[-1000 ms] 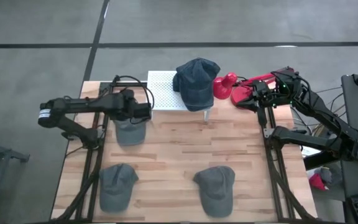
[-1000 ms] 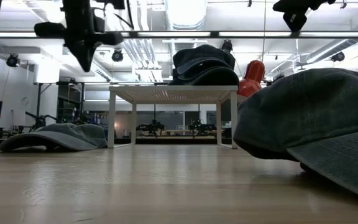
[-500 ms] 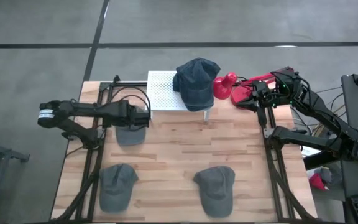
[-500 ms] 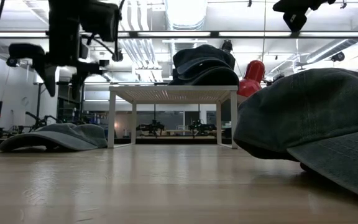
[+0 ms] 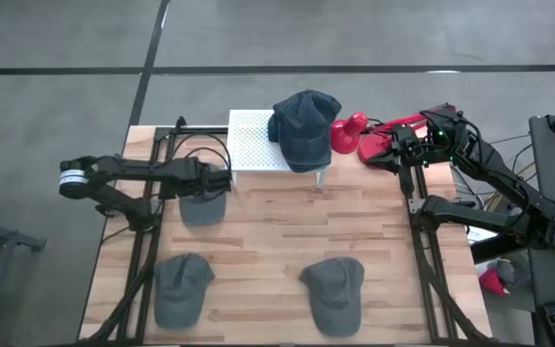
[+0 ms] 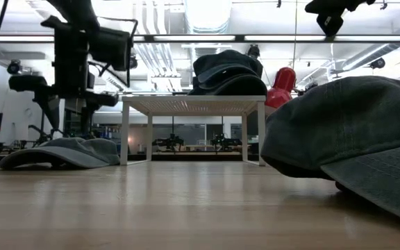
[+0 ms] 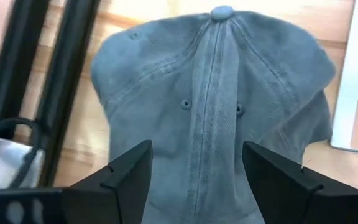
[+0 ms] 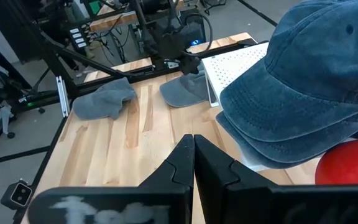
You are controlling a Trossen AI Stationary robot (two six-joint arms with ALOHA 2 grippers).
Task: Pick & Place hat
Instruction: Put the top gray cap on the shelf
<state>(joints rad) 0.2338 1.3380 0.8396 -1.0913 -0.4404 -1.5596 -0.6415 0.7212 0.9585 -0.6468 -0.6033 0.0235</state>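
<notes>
A grey hat lies crown up on the wooden table, just near of the white perforated stand. My left gripper hangs open right above it. In the left wrist view its two fingers stand on either side of the hat's crown without touching it, and the low view shows the gripper just over the hat. Dark blue hats sit stacked on the stand. My right gripper waits shut at the far right, beside a red desk lamp.
Two more grey hats lie near the front edge, one on the left and one right of centre. The second fills the right of the low view. Black frame rails run along both sides of the table. The table's middle is bare wood.
My left gripper has opened wide and come down toward the grey hat, shifting a little toward the table's near edge. The hat has stayed where it was.
</notes>
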